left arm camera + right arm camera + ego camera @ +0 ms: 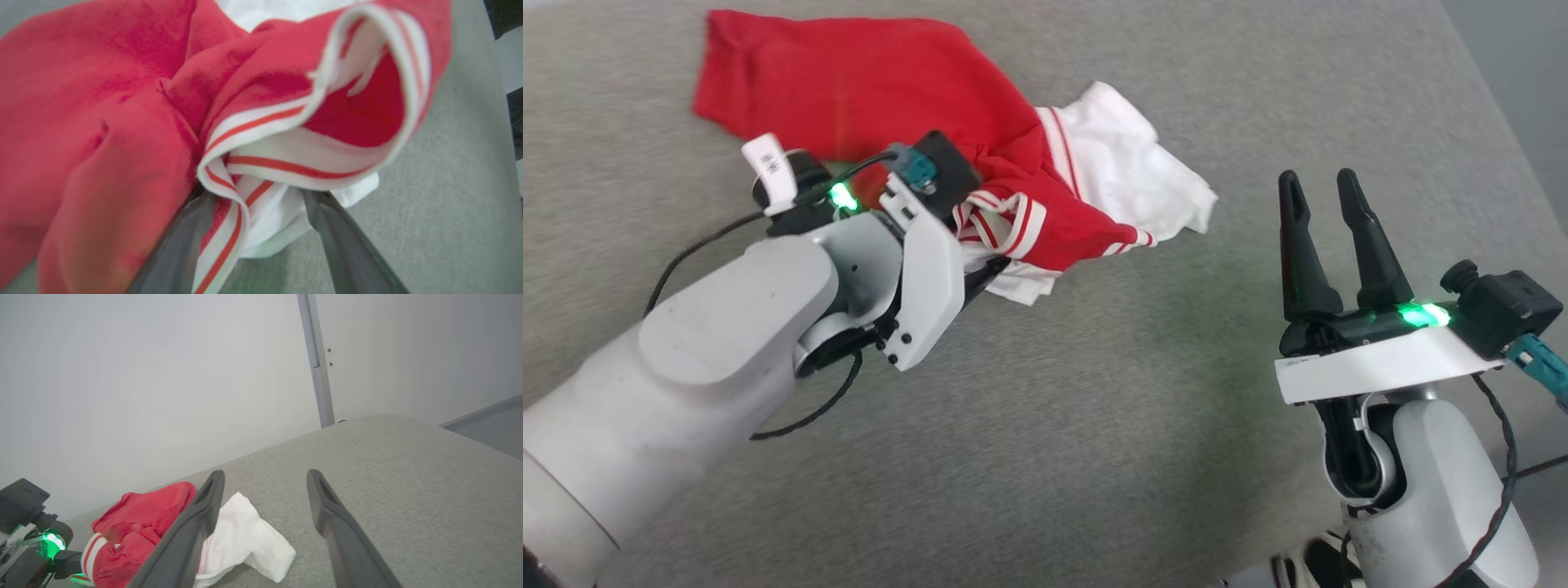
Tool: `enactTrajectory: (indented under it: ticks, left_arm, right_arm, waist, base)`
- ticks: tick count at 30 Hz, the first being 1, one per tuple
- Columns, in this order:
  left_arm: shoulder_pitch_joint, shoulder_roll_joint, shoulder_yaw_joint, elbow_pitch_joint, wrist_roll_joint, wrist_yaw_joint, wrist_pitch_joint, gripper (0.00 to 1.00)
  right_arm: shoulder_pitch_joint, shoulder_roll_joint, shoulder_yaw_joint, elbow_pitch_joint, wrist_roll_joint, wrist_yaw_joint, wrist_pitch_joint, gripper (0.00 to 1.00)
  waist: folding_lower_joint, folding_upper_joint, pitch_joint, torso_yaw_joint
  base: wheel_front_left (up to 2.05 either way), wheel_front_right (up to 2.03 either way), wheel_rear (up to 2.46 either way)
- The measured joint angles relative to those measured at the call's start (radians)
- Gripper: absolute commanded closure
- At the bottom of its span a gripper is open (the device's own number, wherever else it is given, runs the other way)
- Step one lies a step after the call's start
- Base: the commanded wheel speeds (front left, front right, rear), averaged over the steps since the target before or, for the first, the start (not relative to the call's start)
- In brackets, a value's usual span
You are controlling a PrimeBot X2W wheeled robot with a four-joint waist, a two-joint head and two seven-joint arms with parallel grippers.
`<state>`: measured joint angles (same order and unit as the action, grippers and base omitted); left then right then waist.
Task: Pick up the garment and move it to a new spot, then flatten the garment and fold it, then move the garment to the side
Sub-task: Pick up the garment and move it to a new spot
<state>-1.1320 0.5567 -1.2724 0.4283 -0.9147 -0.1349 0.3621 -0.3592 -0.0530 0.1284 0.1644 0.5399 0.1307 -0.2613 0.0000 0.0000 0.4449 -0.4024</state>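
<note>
The garment (890, 90) lies crumpled on the far left part of the grey surface (1094, 408). Its red body spreads away from the robot and a white end panel (1127, 163) spills out toward the right. In the right wrist view the red part sits near the surface's far edge, where it meets the pale wall (163, 375).

The left claw (255, 204) is at the near edge of the heap. Its two dark fingers (347, 249) stand wide apart, and a striped band (286, 163) and white cloth lie loosely between them, not pinched.

The right claw (1319, 192) hangs above bare surface, well to the right of the white panel. Its fingers are spread and nothing is between them.

A wide stretch of surface lies bare in front of the garment and between the two arms. More bare room runs off to the right, up to the surface's right edge (1494, 106), which slants across the top right corner of the head view.
</note>
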Motion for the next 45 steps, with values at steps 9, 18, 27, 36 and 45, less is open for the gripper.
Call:
enactTrajectory:
  ticks: [9, 18, 27, 36, 45]
  left_arm:
    - [0.097, -0.001, -0.006, 0.036, -0.161, 0.003, -0.289, 0.00]
    - [0.276, -0.032, 0.033, 0.168, -0.278, 0.003, -0.569, 0.00]
    - [0.513, -0.075, 0.339, 0.260, -0.256, 0.013, -0.624, 0.00]
    - [0.890, -0.148, 0.790, 0.112, 0.058, 0.067, -0.624, 0.00]
    - [1.099, -0.248, 1.093, -0.051, 0.348, 0.073, -0.624, 0.00]
  right_arm:
    - [0.036, 0.001, -0.042, 0.040, -0.129, 0.000, 0.000, 0.00]
    - [0.099, -0.034, -0.073, 0.075, -0.201, 0.000, 0.000, 0.00]
    - [0.180, -0.104, -0.092, 0.102, -0.185, 0.000, 0.000, 0.00]
    - [0.290, -0.150, -0.113, 0.120, -0.203, 0.000, 0.000, 0.00]
    - [0.303, -0.171, -0.115, 0.115, -0.209, 0.000, 0.000, 0.00]
  waist:
    - [0.0000, 0.0000, -0.085, 0.106]
    - [0.0000, 0.0000, -0.165, 0.228]
    - [0.0000, 0.0000, -0.254, 0.341]
    - [0.0000, 0.0000, -0.379, 0.430]
    - [0.0000, 0.0000, -0.431, 0.449]
  base:
    - [0.00, 0.00, 0.00]
    - [0.00, 0.00, 0.00]
    - [0.00, 0.00, 0.00]
    - [0.00, 0.00, 0.00]
    - [0.00, 0.00, 0.00]
